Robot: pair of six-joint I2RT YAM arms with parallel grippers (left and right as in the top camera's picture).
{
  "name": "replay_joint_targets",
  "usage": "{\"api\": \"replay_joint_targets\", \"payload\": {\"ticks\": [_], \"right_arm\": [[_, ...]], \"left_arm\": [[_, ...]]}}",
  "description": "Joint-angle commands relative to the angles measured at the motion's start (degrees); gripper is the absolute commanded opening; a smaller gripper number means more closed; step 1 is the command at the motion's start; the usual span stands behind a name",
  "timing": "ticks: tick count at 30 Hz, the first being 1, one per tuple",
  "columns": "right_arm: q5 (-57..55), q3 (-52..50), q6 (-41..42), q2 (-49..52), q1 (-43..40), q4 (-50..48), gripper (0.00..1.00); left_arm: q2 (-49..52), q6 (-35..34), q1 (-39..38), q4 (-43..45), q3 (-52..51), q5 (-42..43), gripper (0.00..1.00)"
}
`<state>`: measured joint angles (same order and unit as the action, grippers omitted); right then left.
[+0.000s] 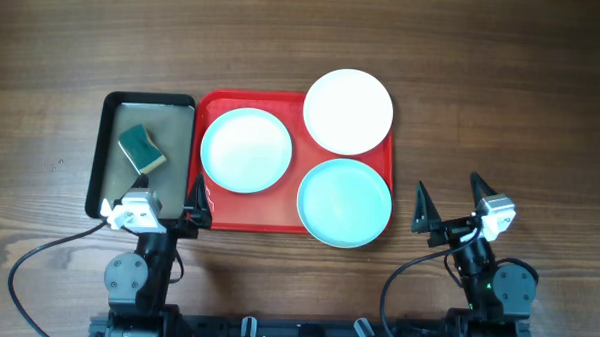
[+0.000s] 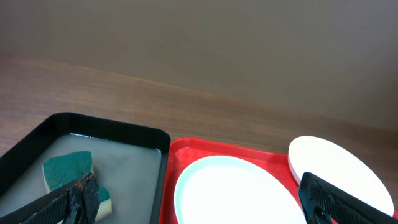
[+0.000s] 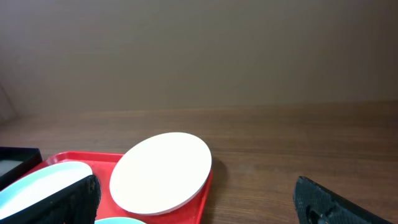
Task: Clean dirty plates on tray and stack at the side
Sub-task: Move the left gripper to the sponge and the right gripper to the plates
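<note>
**Position.** Both arms are waiting at the near edge of the counter (image 1: 512, 106). The left end effector (image 1: 152, 195) is holding its fingers spread wide and empty, one hanging over the black tray (image 1: 171, 124) and the other over the left rim of the red tray (image 1: 275, 214). The right end effector (image 1: 448, 194) is likewise spread and empty, hovering over bare counter right of the red tray.

The red tray is sitting mid-counter and carrying all three plates. A pale aqua plate (image 1: 246, 150) is lying on its left half, a white plate (image 1: 348, 111) is overhanging its far rim, and a second aqua plate (image 1: 344, 202) is overhanging its near rim. Nothing is stacked at the side yet. The sponge (image 1: 141, 148) is lying in the black tray.

**Risks, as judged.**
- The plates are looking glossy and shallow, so a pinch on a rim is likely to slip.
- Wiping pressure on an unsupported edge could tip either overhanging plate off the red tray.
- A descent for the sponge could snag the adjoining tray rims.

**Views.**
- The left wrist view is showing cloudy liquid (image 2: 127, 165) around the sponge, which the overhead view is barely resolving, but it is missing the second aqua plate.
- The right wrist view is showing the white plate projecting past the rim, but no sponge.
- Only the overhead view is showing both end effectors.
- No soiling is discernible on the plates in any view.
</note>
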<state>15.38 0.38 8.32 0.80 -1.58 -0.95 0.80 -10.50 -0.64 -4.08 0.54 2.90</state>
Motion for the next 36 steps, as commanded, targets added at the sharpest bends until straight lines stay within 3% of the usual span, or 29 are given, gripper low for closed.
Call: {"api": "replay_joint_targets", "payload": {"ticks": [1,33,36], "right_arm": [[-0.50,-0.07,0.70,0.22,0.28,-0.31,1.00],[-0.50,-0.07,0.72,0.22,0.28,-0.31,1.00],[-3.17,-0.07,-4.57,0.22,0.28,-0.22,1.00]], "left_arm": [[-0.37,1.29,-0.26,-0.28,-0.22,-0.59,1.00],[-0.37,1.29,-0.26,-0.28,-0.22,-0.59,1.00],[-0.37,1.31,-0.26,-0.28,-0.22,-0.61,1.00]]}}
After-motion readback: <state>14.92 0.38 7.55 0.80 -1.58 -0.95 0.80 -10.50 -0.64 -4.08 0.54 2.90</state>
